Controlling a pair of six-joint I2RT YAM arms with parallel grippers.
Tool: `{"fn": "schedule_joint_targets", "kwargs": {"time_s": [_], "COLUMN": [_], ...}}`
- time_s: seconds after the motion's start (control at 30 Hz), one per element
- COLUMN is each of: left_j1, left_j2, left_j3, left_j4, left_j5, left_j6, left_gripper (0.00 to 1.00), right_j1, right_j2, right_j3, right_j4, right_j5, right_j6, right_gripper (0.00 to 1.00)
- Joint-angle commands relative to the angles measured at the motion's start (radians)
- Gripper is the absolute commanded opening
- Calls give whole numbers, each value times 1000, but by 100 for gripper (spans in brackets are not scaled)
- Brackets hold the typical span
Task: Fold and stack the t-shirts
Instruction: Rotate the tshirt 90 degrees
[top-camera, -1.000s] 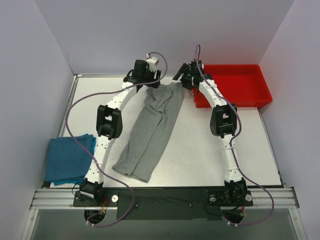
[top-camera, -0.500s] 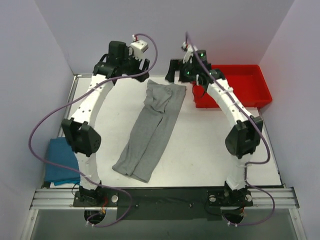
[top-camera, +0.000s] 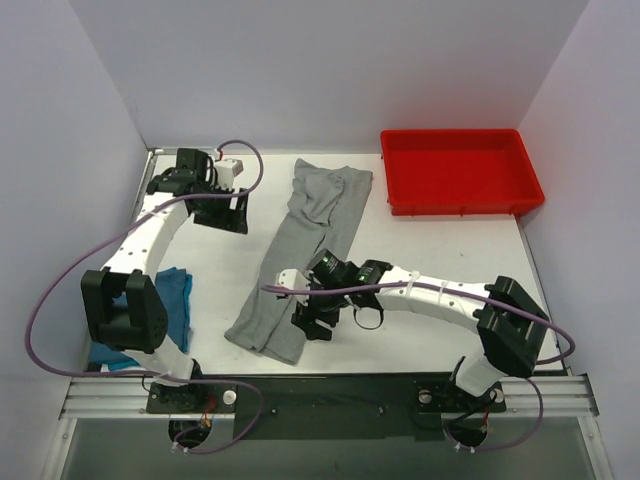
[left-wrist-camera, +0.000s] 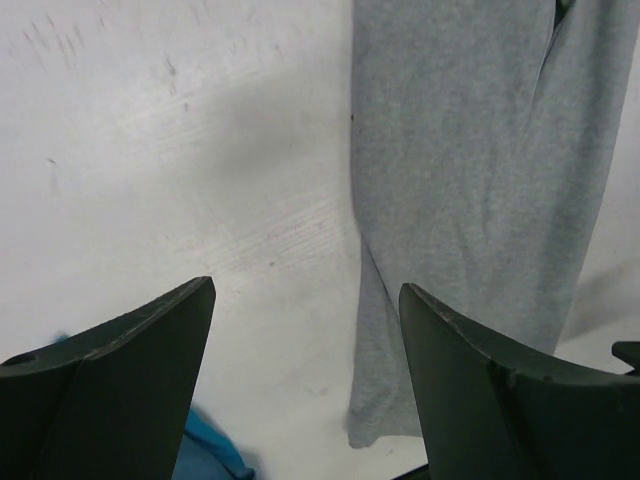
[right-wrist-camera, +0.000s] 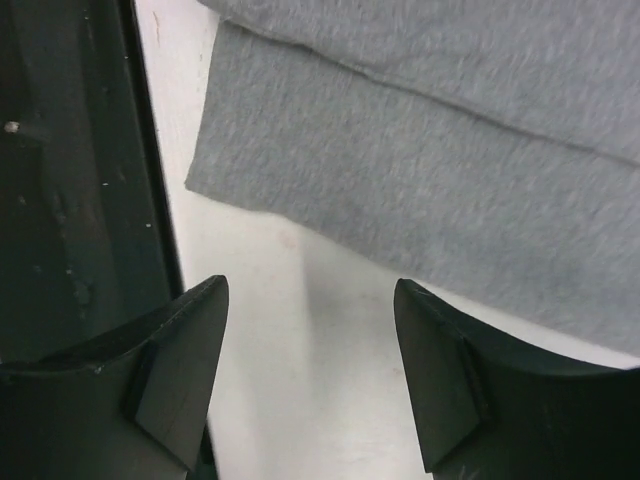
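Note:
A grey t-shirt, folded into a long strip, lies diagonally on the white table from the back middle to the front left. My left gripper is open and empty over bare table to the left of the strip; its wrist view shows the grey shirt on the right. My right gripper is open and empty just beside the strip's near end; its wrist view shows that grey hem ahead of the fingers. A folded blue t-shirt lies at the front left, partly hidden by my left arm.
A red bin stands at the back right. The table's dark front edge lies close on the near side of my right gripper. A corner of the blue shirt shows low in the left wrist view.
Both grippers have left the far end of the grey shirt. The left arm has swung left and nearer. The right arm has come down to the shirt's near end.

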Motion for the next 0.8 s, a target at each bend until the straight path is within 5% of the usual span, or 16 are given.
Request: {"fn": "schedule_joint_targets", "kwargs": {"time_s": [0.0,0.23,0.47,0.6,0.77], "left_j1": [67,169,170,164,76], "left_j2": [-63,-90,-115,-132,-135], "left_j3": [-73,-139,-182,-190,-164], "left_j4": [59,62,63,57,-88], "left_j5": [75,115,115,146,376], "left_j6": [-66,-40,-10,33,266], "left_gripper": [85,84,84,84,81], "right_j1": [57,161,174,190,194], "right_j2": [35,144,267,254,120], "right_j3": [44,18,101,35,-146], "right_j4": [39,148,53,42,-7], "right_j5": [12,43,40,60,66], "right_j6": [-209,-341,-341,-355,-300], "right_gripper": [63,70,61,21,5]}}
